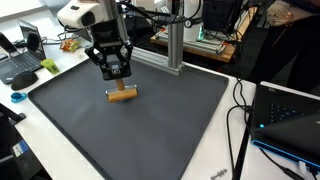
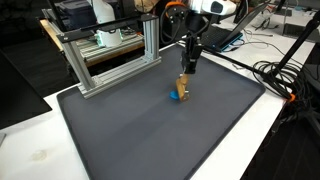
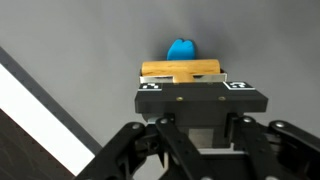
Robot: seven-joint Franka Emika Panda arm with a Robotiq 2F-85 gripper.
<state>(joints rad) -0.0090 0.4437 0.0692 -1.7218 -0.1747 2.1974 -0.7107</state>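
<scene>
Wooden piece hangs over dark mat [image 1: 150,125], held in gripper [image 1: 113,72], blue piece [image 3: 181,49] touching its far side | gripper: pinching wooden piece | worktop [image 2: 30,150] white around mat | aluminium frame [image 2: 110,55] near mat edge; cables [image 2: 285,85], laptop [image 1: 25,55] alongside

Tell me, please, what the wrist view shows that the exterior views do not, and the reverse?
Only the wrist view shows the markers on the gripper's housing up close. Only an exterior view shows the aluminium frame, the cables and the laptop around the dark mat. Both show the gripper at the wooden piece over the mat; it grips the piece.
</scene>
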